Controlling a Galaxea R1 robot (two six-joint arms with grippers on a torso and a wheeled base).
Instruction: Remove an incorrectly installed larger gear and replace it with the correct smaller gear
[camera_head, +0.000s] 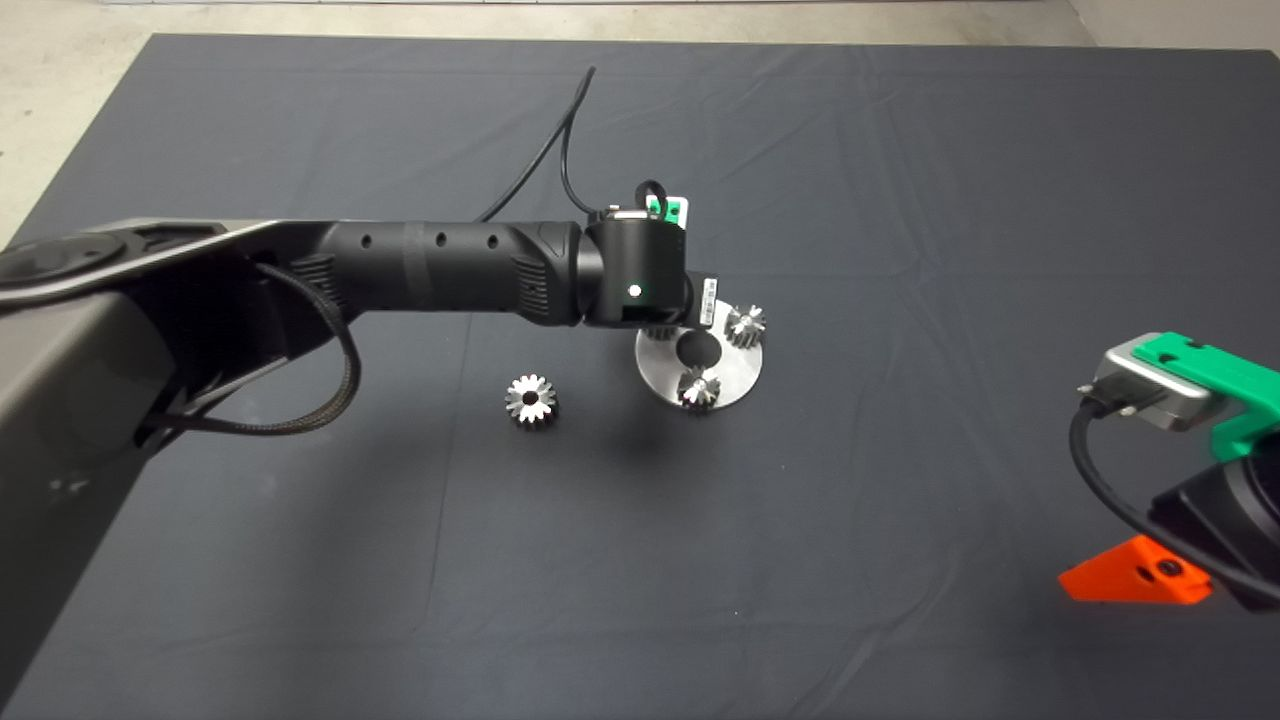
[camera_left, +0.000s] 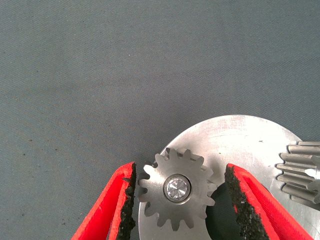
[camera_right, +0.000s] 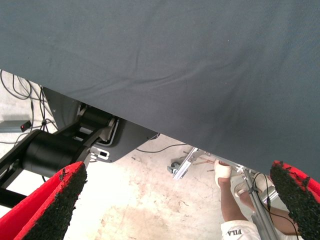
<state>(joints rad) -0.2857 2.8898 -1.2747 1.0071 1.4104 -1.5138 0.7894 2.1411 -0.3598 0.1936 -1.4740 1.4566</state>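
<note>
The larger gear (camera_head: 530, 398), shiny and star-like, lies loose on the mat, left of the round steel plate (camera_head: 738, 366). In the left wrist view a smaller gear (camera_left: 176, 188) sits on a shiny pin of the plate (camera_left: 240, 140). My left gripper (camera_left: 181, 202) is open around it: one pad (camera_left: 128, 200) is almost at the teeth, the other (camera_left: 237, 200) stands a little off. In the head view the left wrist (camera_head: 640, 275) hides this gear. My right gripper (camera_right: 180, 210) is parked open at the lower right edge of the mat.
Two more small shiny gears (camera_head: 745, 323) (camera_head: 699, 387) stand on the plate, around its dark centre hole (camera_head: 698, 348). A cable (camera_head: 565, 150) loops up from the left wrist. Beyond the mat edge the right wrist view shows floor, a robot base and a person's leg (camera_right: 231, 212).
</note>
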